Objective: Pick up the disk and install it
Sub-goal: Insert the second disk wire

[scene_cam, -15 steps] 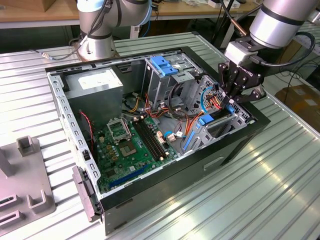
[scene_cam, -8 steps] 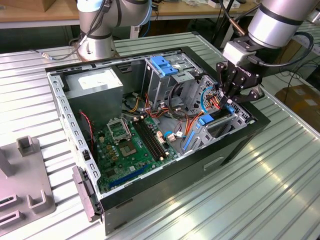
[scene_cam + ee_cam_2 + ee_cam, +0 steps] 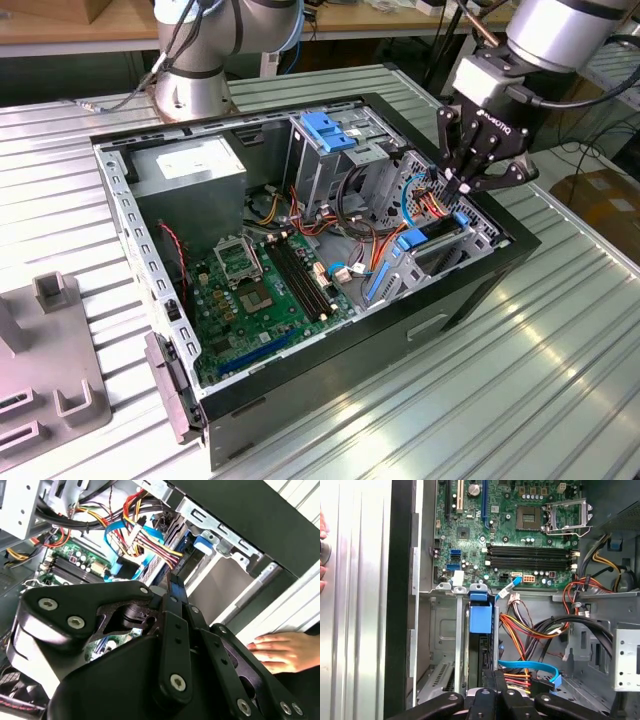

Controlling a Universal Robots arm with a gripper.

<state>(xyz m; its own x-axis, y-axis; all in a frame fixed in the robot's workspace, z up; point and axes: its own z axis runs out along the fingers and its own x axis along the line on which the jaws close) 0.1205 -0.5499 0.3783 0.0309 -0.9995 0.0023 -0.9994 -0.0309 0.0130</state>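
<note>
The disk (image 3: 412,241) stands on edge in the drive bay at the case's corner on the exterior view's right, its dark body framed by a bright blue bracket. In the first wrist view its blue end tab (image 3: 481,618) faces the motherboard and the dark body runs back under my fingers. My gripper (image 3: 462,190) hangs just over the disk's other end. Its fingertips are shut together in both wrist views (image 3: 173,579) (image 3: 496,676), at or just above the disk's upper edge. I cannot tell whether they touch it.
The open black computer case (image 3: 480,290) lies on a ribbed metal table. Inside are a green motherboard (image 3: 260,290), a grey box with a white label (image 3: 190,165), a light-blue latch block (image 3: 328,130) and cable bundles (image 3: 530,630). A person's hand (image 3: 285,650) rests outside the case. A grey fixture (image 3: 50,370) stands at the exterior view's left.
</note>
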